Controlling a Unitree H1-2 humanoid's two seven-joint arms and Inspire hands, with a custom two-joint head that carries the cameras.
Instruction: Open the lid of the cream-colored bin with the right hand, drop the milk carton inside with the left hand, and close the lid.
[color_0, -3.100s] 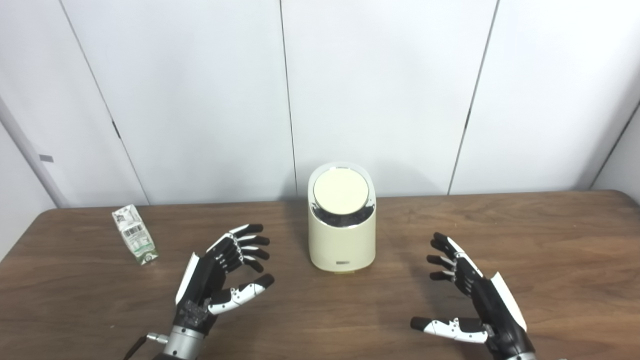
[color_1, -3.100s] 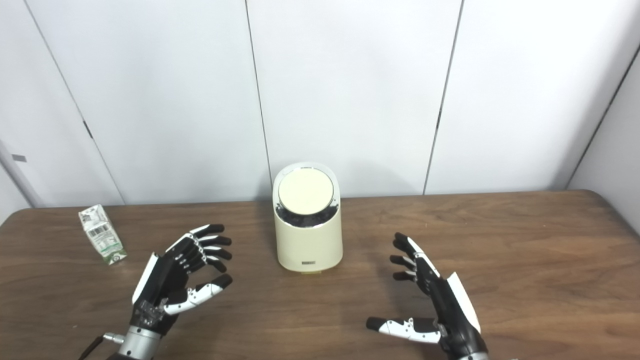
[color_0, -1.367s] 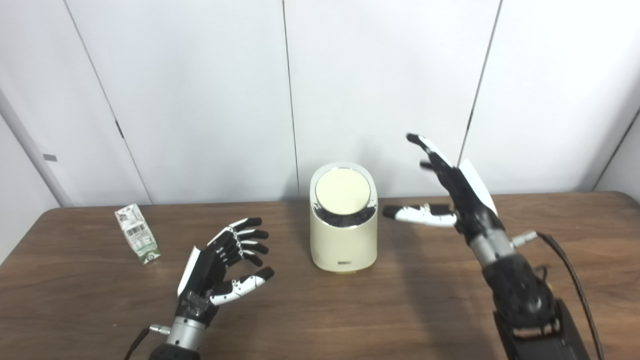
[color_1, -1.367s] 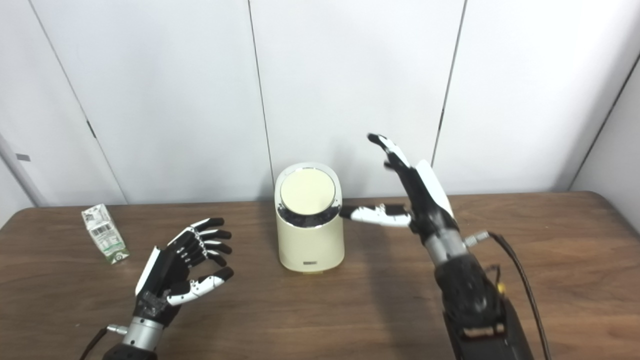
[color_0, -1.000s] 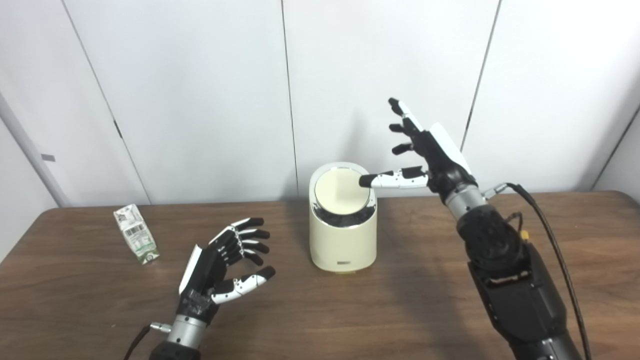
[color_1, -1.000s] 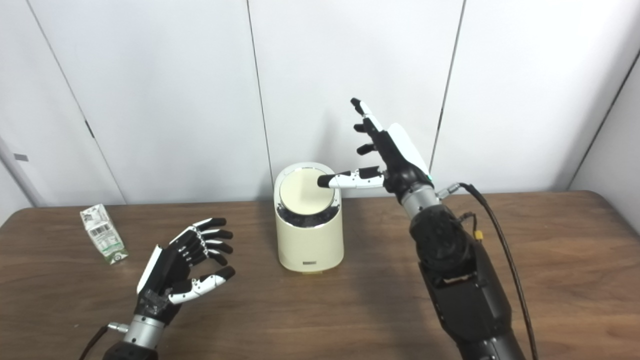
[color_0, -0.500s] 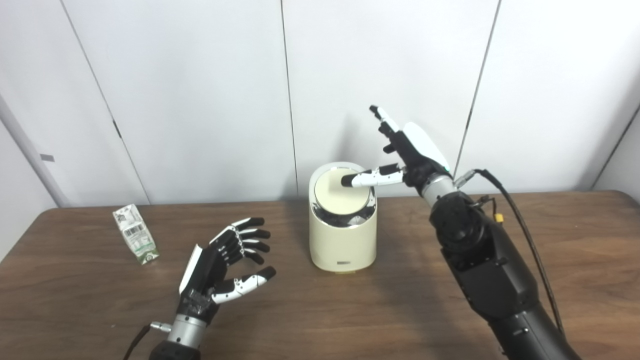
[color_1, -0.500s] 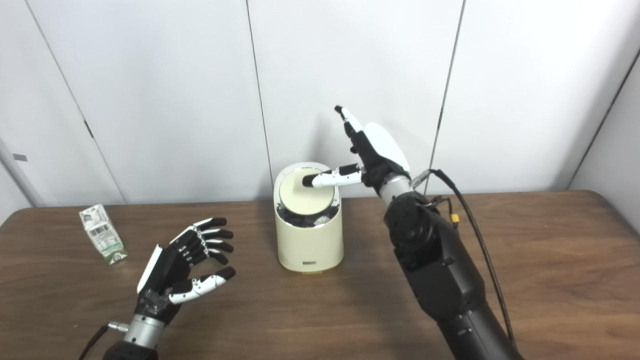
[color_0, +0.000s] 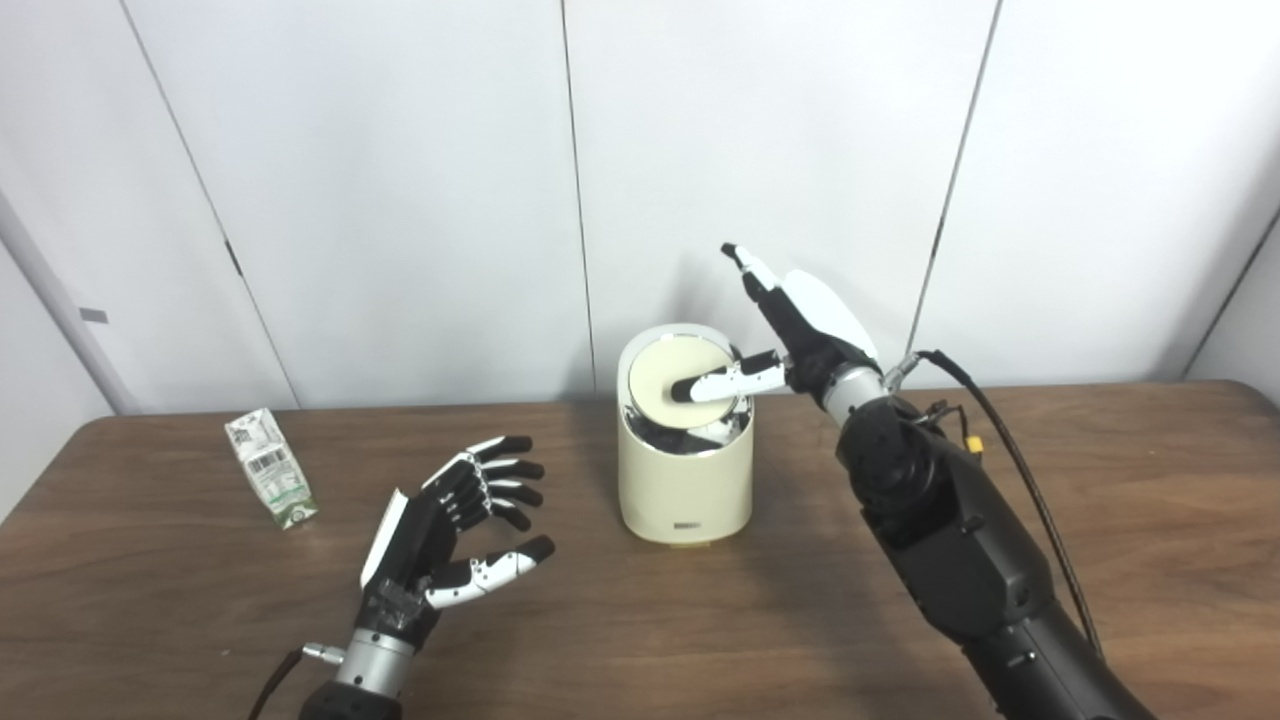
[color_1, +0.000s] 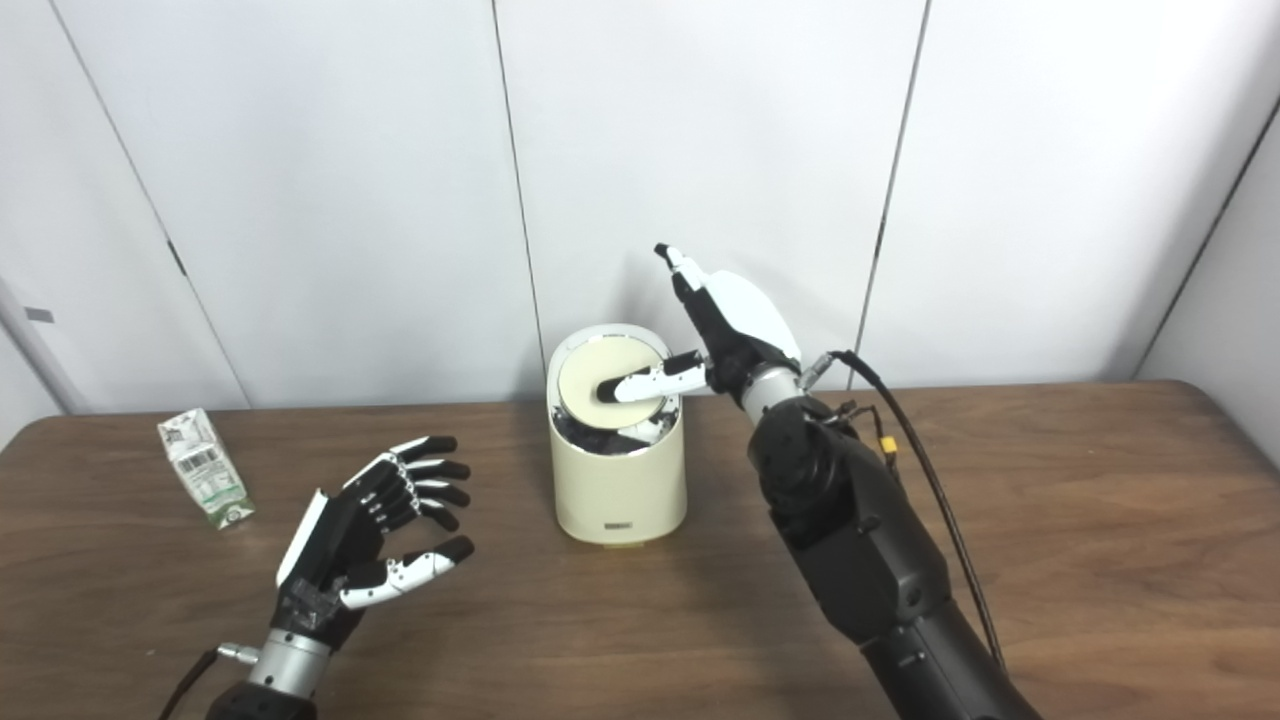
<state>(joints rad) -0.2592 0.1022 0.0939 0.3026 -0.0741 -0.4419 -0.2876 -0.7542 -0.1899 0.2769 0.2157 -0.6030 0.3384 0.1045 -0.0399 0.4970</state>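
The cream-colored bin stands mid-table near the back wall, its round lid tilted toward me. My right hand is raised beside the bin's right top, fingers apart, with its thumb lying on the lid's lower part; the lid looks pushed down a little there. A small white and green milk carton stands at the far left of the table. My left hand hovers open over the table between carton and bin, palm toward the bin, holding nothing.
The brown wooden table stretches from edge to edge. White wall panels rise right behind the bin. A black cable runs along my right forearm.
My right hand rose from the table's right front, swung left over the bin, and its thumb came down onto the lid. The left hand and the carton stayed where they were.
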